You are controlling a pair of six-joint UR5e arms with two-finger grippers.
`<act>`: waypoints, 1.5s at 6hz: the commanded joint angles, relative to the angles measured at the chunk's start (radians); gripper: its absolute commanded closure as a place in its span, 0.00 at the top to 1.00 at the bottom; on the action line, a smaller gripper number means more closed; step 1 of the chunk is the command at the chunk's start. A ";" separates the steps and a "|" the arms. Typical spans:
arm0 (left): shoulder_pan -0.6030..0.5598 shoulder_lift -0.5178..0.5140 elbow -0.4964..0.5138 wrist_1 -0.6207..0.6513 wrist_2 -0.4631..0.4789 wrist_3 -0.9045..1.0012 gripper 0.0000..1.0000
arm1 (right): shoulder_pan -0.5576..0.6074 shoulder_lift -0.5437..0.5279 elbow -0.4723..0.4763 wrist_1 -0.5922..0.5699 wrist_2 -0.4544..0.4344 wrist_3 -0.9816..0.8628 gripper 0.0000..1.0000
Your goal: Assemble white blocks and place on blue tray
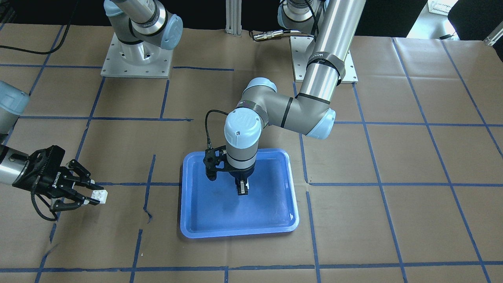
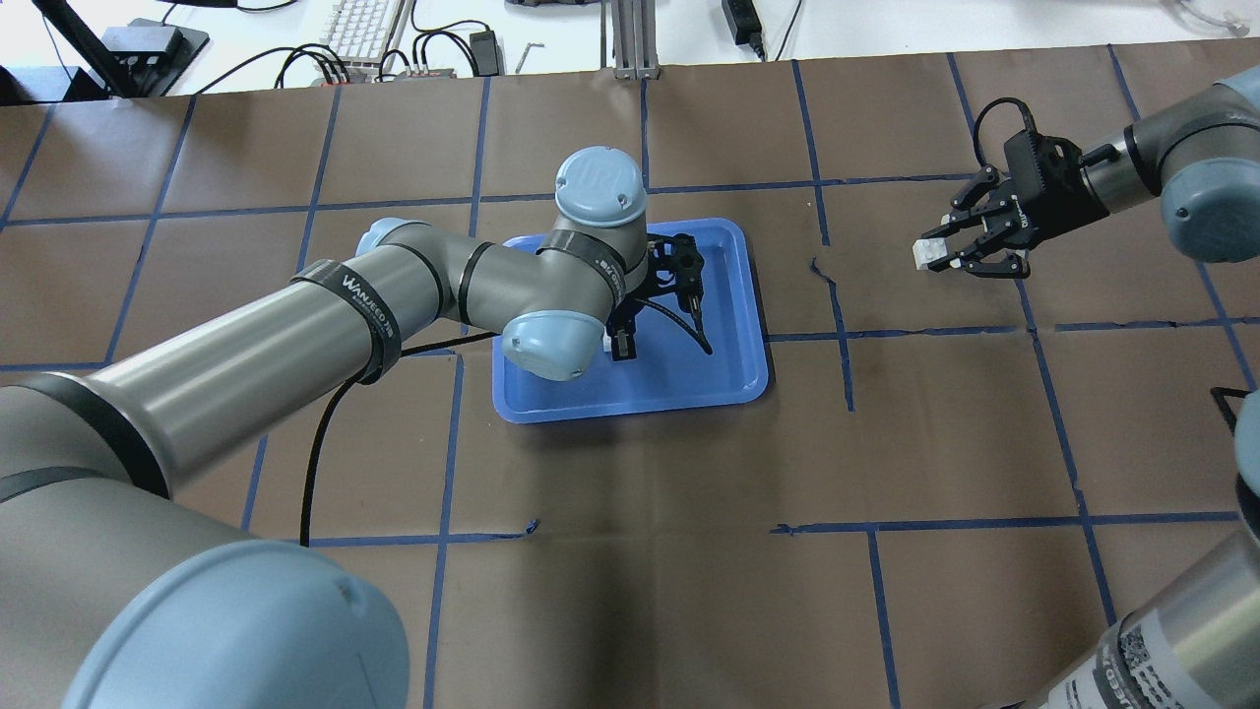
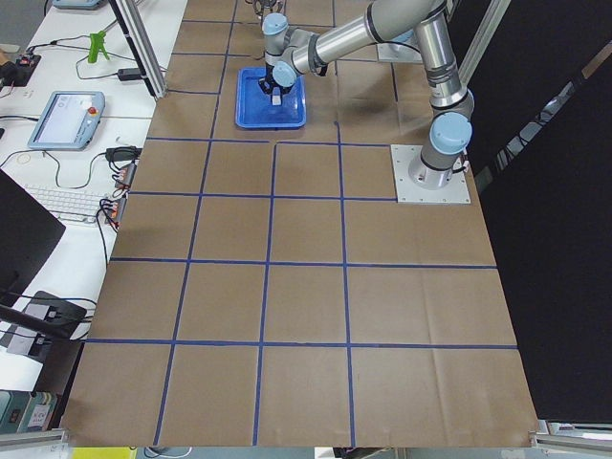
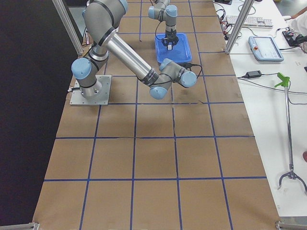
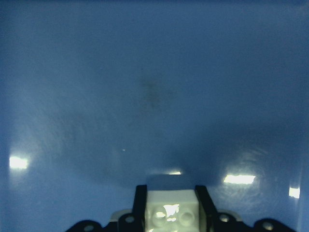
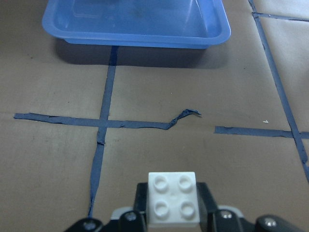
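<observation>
Papered table: left hand clamps first white block above blue tray, right hand clamps second white block outside.

The left arm leans over the blue tray, its jaws low above the tray's middle, blocking entry from above; open counter stretches between the tray's rim and the right arm's jaws, well apart.

The tray lies mid-way along the desk, with the left tool and one block above it. The right tool, with the other block, is well apart.
</observation>
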 commanded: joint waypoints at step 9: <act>0.101 0.538 0.095 -0.570 0.014 -0.460 0.96 | 0.197 -0.057 0.041 -0.021 0.100 0.192 0.18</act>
